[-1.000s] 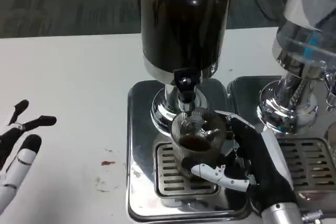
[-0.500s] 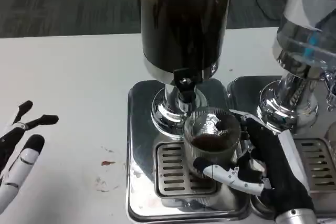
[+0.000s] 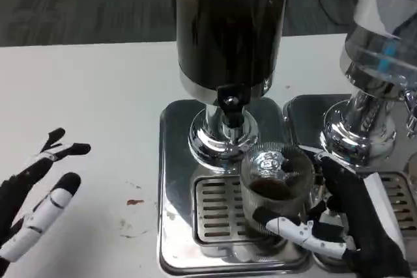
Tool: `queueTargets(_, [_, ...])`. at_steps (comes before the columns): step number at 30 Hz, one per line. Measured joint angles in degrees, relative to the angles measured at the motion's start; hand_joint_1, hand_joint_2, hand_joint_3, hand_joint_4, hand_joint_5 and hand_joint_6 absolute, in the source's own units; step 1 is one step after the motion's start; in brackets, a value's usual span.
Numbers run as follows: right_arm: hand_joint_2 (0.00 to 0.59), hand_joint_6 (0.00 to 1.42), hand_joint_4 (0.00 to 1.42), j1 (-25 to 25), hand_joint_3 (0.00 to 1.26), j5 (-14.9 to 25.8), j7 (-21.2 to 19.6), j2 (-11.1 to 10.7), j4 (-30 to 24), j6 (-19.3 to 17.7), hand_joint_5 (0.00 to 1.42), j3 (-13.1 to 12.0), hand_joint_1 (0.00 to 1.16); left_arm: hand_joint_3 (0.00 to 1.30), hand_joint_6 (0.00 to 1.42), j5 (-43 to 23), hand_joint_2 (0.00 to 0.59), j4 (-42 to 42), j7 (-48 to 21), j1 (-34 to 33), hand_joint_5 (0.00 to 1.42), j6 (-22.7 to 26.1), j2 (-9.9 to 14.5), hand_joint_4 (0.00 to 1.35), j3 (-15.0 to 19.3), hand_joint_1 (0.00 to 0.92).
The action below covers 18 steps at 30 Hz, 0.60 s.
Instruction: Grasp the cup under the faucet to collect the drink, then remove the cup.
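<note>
Shifted right and toward the camera since the earlier frame: ribbed clear cup (image 3: 276,183), holding dark drink, now sitting off the faucet (image 3: 229,107) of the dark-filled dispenser (image 3: 228,27). Right hand (image 3: 339,216) is gripping the cup. Left hand (image 3: 40,193) is hovering over the white table (image 3: 98,96), fingers spread, holding nothing.

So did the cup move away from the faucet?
Yes. The cup, held by the right robot hand, slid rightward and nearer the camera, off the faucet.

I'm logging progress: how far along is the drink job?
Collecting looks done: the cup holds dark drink. In hand: the right hand grips it, right of the faucet over the drip tray. Left: carry it away. The left hand waits open.
</note>
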Motion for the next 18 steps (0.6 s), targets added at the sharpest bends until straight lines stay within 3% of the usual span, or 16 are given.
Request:
queueTargets(4, [0.150,1.06,0.53,1.41,0.43,0.50,0.59,-0.20,-2.32,0.00,0.81,-0.13,1.04,0.16,0.00,5.75,0.232,0.35,1.29,-0.70,0.01,-4.43,5.10,0.00,0.43,0.000])
queueTargets(9, [0.149,1.07,0.53,4.07,0.43,1.11,1.60,-0.03,-4.69,0.02,0.81,0.07,1.03,0.04,0.00,11.42,0.214,1.44,2.48,0.15,0.00,-5.80,9.37,0.00,0.82,0.000])
queueTargets(12, [0.149,1.07,0.53,4.09,0.44,1.15,2.02,0.04,-5.21,0.02,0.81,0.06,1.03,0.03,0.00,13.63,0.222,0.75,3.37,1.16,0.00,-6.21,10.57,0.00,0.98,0.000])
queueTargets(18, [0.149,1.07,0.54,4.47,0.44,1.74,3.11,-0.01,-6.22,0.02,0.81,-0.13,1.03,0.02,0.00,14.28,0.223,0.11,3.58,1.80,0.00,-6.38,10.72,0.00,0.84,0.000])
